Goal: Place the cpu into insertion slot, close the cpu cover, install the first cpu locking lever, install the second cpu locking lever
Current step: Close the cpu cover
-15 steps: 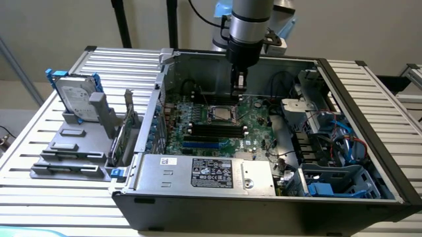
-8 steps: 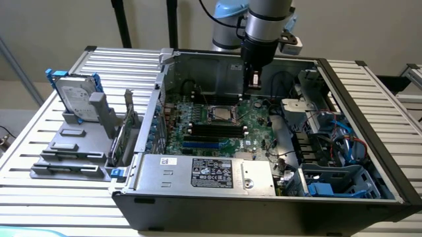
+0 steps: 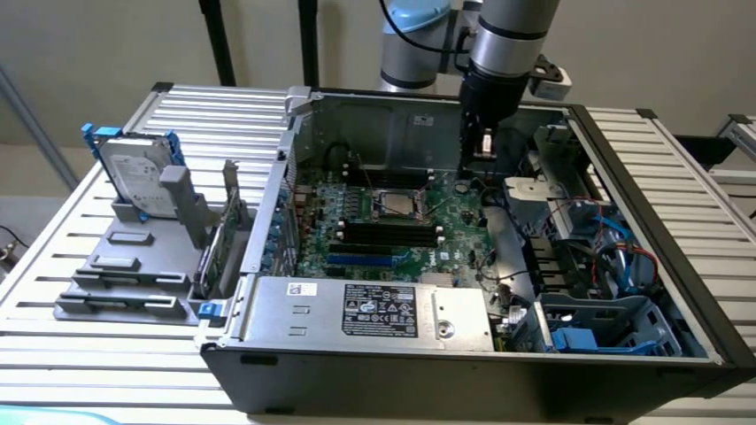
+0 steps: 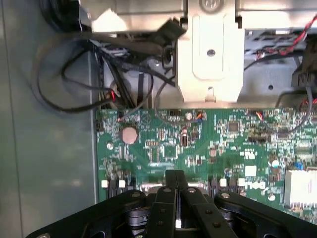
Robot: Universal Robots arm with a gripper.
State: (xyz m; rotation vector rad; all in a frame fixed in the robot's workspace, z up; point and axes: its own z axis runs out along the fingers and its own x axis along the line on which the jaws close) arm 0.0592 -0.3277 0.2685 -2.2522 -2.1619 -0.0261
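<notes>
Inside the open computer case, the insertion slot (image 3: 397, 203) sits on the green board (image 3: 455, 217), with a metal frame around it and a greyish square in its middle. I cannot tell whether that square is the cpu or how the cpu cover lies. My gripper (image 3: 475, 170) hangs from the black wrist near the case's back wall, toward the exterior view's right of the slot and apart from it. In the wrist view the black fingers (image 4: 168, 191) are pressed together over the board's edge, with the gripper (image 4: 174, 179) shut and nothing between them.
Long black memory slots (image 3: 384, 233) and blue slots (image 3: 360, 259) lie in front of the socket. A labelled grey metal box (image 3: 378, 310) fills the case front. Cables (image 3: 614, 243) and a drive cage (image 3: 597, 323) crowd the right side. A hard drive (image 3: 133, 173) stands outside on the slatted table.
</notes>
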